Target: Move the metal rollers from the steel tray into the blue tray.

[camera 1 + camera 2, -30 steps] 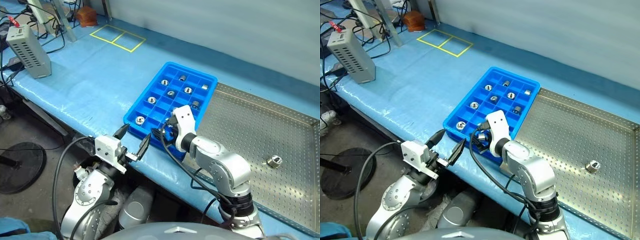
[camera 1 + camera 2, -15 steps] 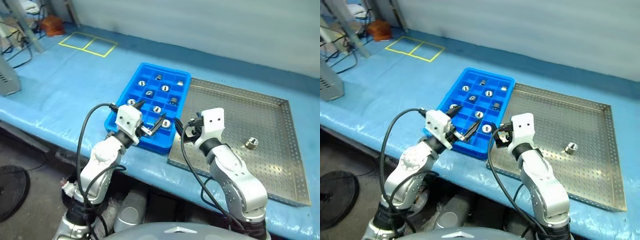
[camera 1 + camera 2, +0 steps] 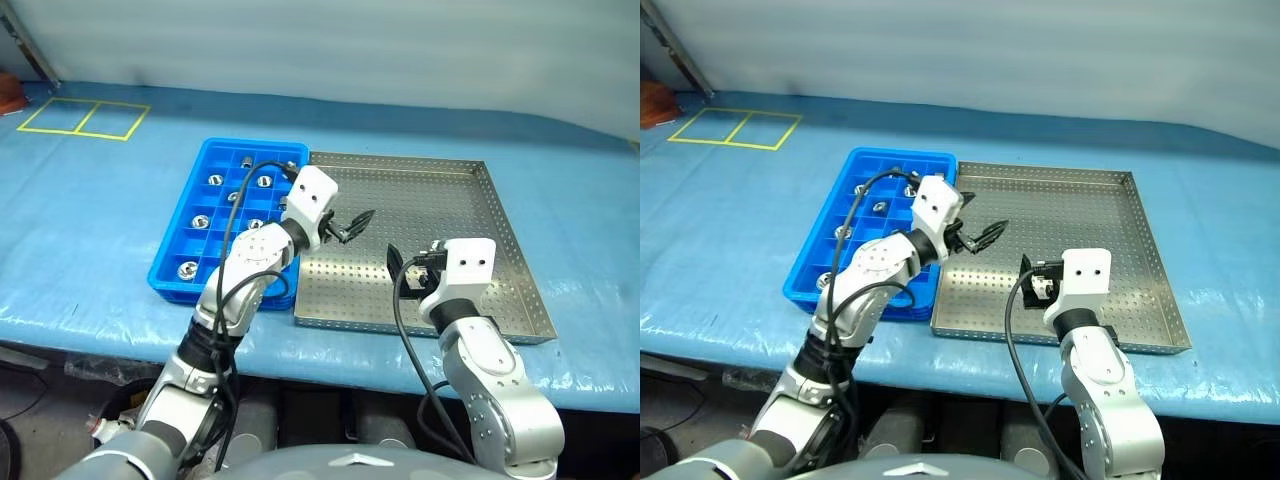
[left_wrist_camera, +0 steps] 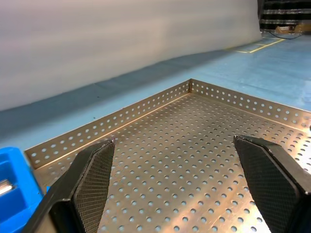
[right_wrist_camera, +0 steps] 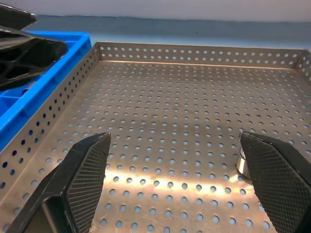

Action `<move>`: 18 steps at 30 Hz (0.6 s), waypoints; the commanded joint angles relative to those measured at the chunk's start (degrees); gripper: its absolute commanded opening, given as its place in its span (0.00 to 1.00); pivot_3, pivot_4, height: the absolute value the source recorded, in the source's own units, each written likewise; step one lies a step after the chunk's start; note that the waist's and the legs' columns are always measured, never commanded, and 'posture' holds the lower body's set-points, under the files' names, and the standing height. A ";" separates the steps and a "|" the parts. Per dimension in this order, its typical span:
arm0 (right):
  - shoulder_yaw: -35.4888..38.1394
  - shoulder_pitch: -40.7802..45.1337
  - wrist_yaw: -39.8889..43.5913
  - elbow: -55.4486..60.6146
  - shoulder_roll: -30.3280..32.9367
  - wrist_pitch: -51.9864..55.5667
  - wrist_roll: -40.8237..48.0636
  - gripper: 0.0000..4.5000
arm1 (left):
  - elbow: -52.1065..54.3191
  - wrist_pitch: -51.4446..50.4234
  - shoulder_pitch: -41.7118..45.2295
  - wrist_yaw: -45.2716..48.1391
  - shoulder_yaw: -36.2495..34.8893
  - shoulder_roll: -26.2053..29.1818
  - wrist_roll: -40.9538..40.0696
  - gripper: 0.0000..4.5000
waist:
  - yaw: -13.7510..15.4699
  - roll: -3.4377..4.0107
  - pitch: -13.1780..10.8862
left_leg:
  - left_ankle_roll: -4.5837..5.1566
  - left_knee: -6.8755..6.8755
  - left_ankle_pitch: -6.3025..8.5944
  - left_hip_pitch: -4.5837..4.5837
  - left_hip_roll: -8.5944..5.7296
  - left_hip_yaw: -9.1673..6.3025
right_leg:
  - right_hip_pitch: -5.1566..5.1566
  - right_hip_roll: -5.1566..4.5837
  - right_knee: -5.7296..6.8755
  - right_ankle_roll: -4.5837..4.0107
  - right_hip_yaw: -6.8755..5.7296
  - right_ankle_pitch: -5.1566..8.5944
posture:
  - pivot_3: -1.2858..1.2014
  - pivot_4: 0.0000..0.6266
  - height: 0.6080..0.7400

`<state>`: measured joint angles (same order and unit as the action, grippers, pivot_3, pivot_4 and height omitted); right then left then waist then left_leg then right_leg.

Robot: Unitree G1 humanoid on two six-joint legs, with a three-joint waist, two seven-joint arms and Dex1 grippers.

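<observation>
In front of you a tabletop (image 3: 90, 220) covered in glossy, slightly wrinkled blue sheeting carries two trays touching side by side. On the left sits the blue tray (image 3: 165, 272), bright moulded plastic split into a grid of small square compartments; several of these each hold one of the metal rollers (image 3: 187, 269), short shiny silver cylinders with a central hole. On the right lies the steel tray (image 3: 470, 215), a large, shallow, square pan of dull silver metal, its floor and low rim peppered with tiny round holes.

Your left tool (image 3: 350, 226) reaches over the steel tray's left part, just past the blue tray, its two black cross-hatched fingers (image 4: 92, 177) spread wide with nothing between them. Your right tool (image 3: 402, 268) hangs over the steel tray's near edge, its fingers (image 5: 85, 172) likewise wide apart and empty. One roller (image 5: 241, 164) rests on the perforated floor, partly hidden behind a right fingertip.
</observation>
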<state>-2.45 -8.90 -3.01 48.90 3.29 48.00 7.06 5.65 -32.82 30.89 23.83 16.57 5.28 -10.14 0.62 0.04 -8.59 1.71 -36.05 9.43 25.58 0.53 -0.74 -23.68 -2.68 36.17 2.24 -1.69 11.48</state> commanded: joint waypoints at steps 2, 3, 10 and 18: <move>-0.34 -1.50 -1.34 4.04 -0.96 -1.52 -0.87 0.99 | -8.13 0.55 5.78 3.99 1.23 -2.76 -0.66 0.95 | -0.41 -0.01 0.00 | 0.03 0.01 0.01 0.01 -0.01 0.01 | -0.03 0.00 -0.01 0.00 0.04 0.00 | 0.50 0.24 1.00; -0.39 -1.86 -1.53 4.25 -1.14 -1.59 -0.98 0.99 | -10.09 0.89 6.99 5.13 1.44 -3.19 -0.65 0.95 | -0.57 -0.02 -0.01 | 0.05 0.01 0.02 0.01 -0.02 0.02 | -0.03 0.00 -0.01 0.00 0.06 0.00 | 0.50 0.24 1.00; -1.99 -4.05 -3.63 5.03 -2.95 -2.87 -2.88 0.99 | -30.69 10.10 17.63 9.32 3.24 -7.38 3.64 0.95 | -1.85 -0.03 -0.02 | 0.09 0.00 0.04 0.05 -0.04 0.12 | -0.08 0.00 -0.03 0.02 0.16 -0.01 | 0.47 0.24 1.00; -3.92 -9.18 -7.63 5.78 -5.20 -6.04 -6.96 0.99 | -51.55 22.33 24.85 8.56 1.92 -12.96 7.50 0.95 | -3.60 -0.03 -0.02 | 0.19 0.07 0.14 0.08 -0.01 0.26 | -0.17 -0.03 -0.08 0.02 0.27 -0.01 | 0.43 0.24 1.00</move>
<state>-5.96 -17.48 -9.82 51.68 -1.51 43.79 1.01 -44.02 -13.39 53.66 32.53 19.48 -6.60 -3.45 -2.98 0.01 -8.61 1.93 -35.98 9.60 25.66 0.52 -0.44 -23.87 -2.71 36.08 2.27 -1.39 11.48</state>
